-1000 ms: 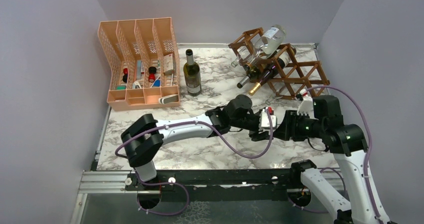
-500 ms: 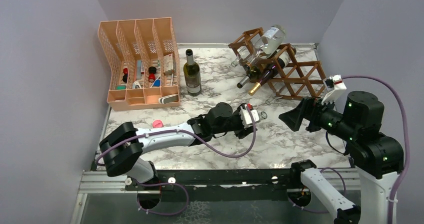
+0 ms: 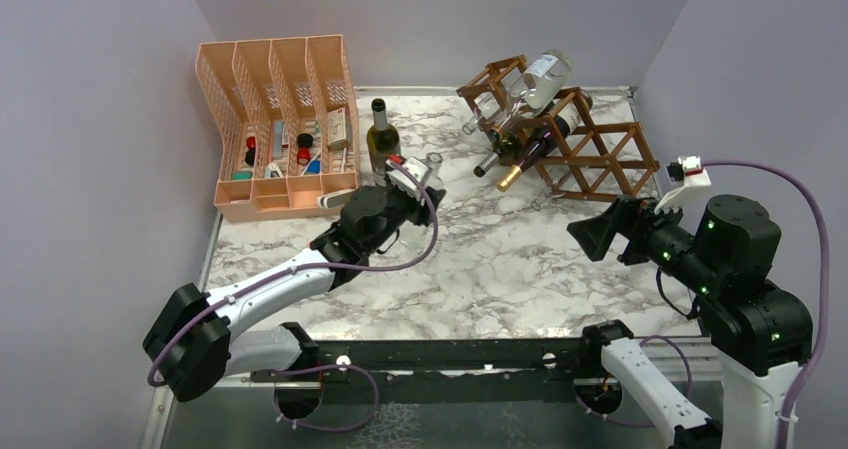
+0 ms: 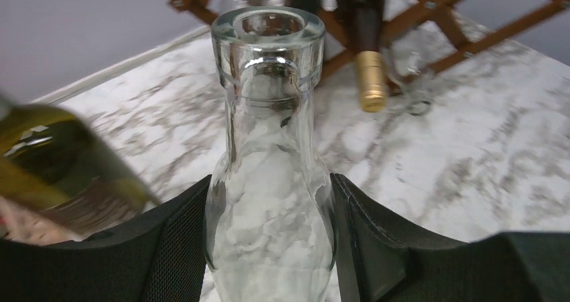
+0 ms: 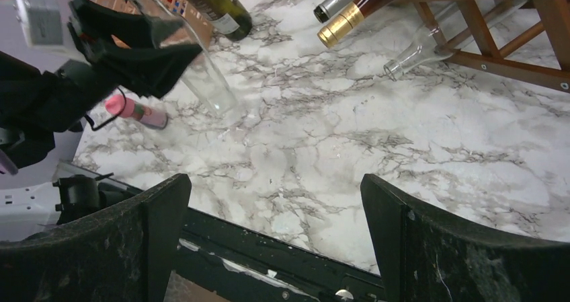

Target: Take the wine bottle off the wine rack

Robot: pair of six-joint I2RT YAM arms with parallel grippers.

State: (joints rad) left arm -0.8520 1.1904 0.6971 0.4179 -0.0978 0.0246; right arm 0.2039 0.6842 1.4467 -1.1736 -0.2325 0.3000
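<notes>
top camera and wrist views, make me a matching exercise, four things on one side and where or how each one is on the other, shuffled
Things:
1. clear bottle
2. green bottle
3. gold-capped bottle
4. right gripper

States:
A. open, holding nothing
B. lying in the wine rack
C. clamped in the left gripper
D. standing upright beside the peach organizer

Pairs: 1-C, 2-D, 3-B, 4-A
</notes>
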